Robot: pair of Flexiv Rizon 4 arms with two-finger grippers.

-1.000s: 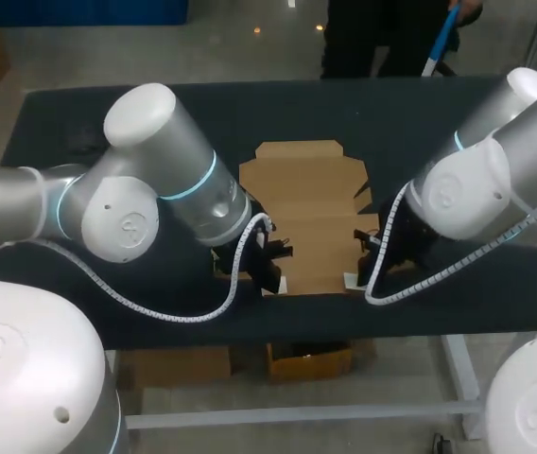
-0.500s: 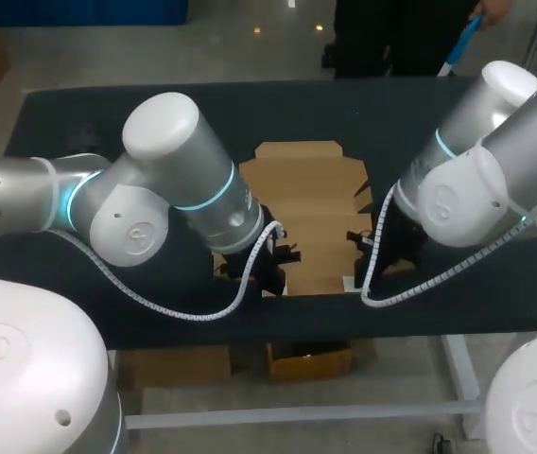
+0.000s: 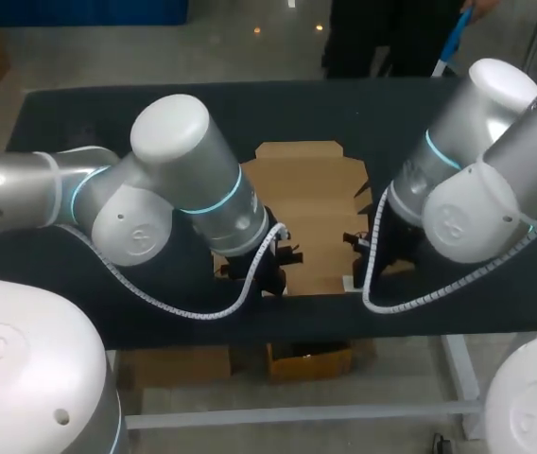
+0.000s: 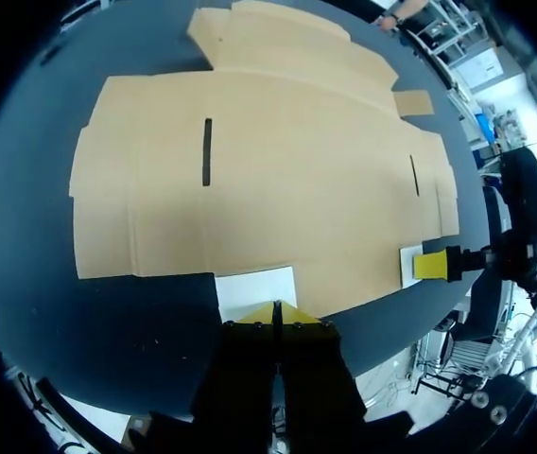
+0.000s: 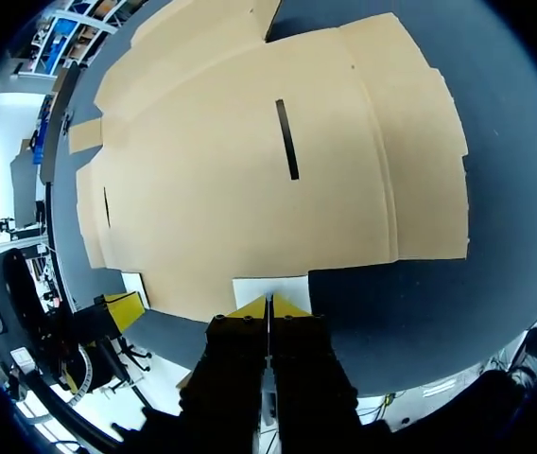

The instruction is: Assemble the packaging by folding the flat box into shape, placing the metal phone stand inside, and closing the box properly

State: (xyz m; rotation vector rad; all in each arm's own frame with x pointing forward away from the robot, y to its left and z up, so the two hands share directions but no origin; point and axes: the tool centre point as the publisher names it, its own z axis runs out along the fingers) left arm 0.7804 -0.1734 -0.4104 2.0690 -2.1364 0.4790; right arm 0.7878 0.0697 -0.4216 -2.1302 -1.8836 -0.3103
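Observation:
The flat brown cardboard box lies unfolded on the dark table, with no phone stand in sight. My left gripper is shut, its yellow tips together over a white patch at the box's near left corner. My right gripper is shut too, its tips over a second white patch at the near right corner. In the left wrist view the box spreads ahead of the left gripper, and the other arm's yellow tip shows at the near right corner. The right wrist view shows the box ahead of the right gripper.
The table's near edge runs just behind both grippers. Bare dark table lies to the box's left, right and far side. Two narrow slits cut the cardboard panels.
Both arms have swung inward toward the box. The grippers have stayed shut at its near corners, and the box has not moved.

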